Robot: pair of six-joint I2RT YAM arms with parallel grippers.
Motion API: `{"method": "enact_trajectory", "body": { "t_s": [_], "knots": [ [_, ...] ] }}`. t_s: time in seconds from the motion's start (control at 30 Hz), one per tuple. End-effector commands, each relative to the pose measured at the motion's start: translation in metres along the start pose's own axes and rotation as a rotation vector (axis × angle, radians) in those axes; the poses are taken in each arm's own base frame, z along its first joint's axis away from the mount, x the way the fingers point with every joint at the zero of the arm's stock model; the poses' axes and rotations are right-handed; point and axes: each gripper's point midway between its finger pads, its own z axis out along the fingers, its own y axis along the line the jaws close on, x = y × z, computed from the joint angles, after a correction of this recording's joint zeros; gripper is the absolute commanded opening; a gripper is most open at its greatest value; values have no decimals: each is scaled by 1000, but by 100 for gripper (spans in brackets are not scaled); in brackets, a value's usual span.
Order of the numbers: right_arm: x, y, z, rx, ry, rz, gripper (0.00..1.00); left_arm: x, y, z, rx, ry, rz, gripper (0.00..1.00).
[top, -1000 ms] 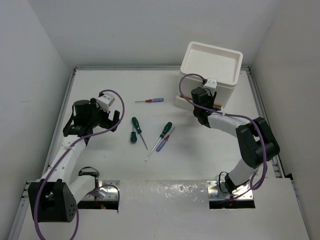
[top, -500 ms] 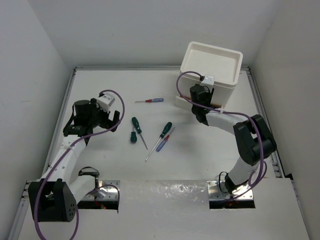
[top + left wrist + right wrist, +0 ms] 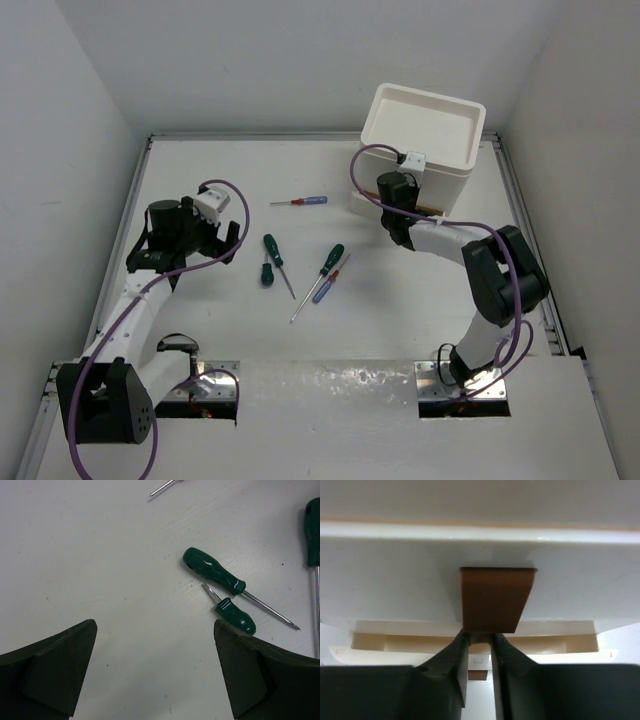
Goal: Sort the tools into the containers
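Observation:
The tools lie mid-table: a long green screwdriver [image 3: 272, 250], a stubby green one [image 3: 267, 274], another long green one [image 3: 331, 260], a thin blue-and-red screwdriver [image 3: 325, 285] and a second [image 3: 300, 201]. The white containers [image 3: 420, 140] stand at the back right. My right gripper [image 3: 403, 185] is pressed up to their front. In the right wrist view its jaws [image 3: 479, 635] stand narrow, tips just under a brown tab [image 3: 497, 600]; another tab [image 3: 477, 675] shows lower down. My left gripper [image 3: 232, 243] hovers open left of the tools, over bare table [image 3: 154, 625], near the stubby screwdriver [image 3: 236, 616].
The drawer stack has a rimmed tray top [image 3: 372, 112]. A cream slot [image 3: 395, 642] runs beneath the drawer front. Raised rails edge the table on the left [image 3: 128, 215] and right [image 3: 520, 215]. White walls close in on three sides.
My right gripper has shifted a little left along the drawer front and its jaws have narrowed. The left arm and the tools have not moved.

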Motion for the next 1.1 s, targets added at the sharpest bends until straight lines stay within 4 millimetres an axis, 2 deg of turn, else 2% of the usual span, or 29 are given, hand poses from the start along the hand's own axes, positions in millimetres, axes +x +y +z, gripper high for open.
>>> {"method": "enact_trajectory", "body": {
  "t_s": [0.0, 0.13, 0.43, 0.6, 1.07],
  "knots": [
    [-31, 4, 4, 20, -81, 76, 17, -7, -4, -1, 19, -29, 22, 100],
    [-31, 1, 5, 27, -80, 78, 0, -6, -4, 0, 17, -27, 21, 100],
    [-25, 1, -1, -15, -89, 82, 0, -6, -4, -1, 18, -28, 21, 100],
    [-30, 5, -8, -63, -101, 74, 0, -7, -4, -1, 17, -31, 22, 100],
    [-21, 0, -50, -113, -162, 63, 0, -8, -3, -2, 10, -37, 22, 100]
  ]
}}
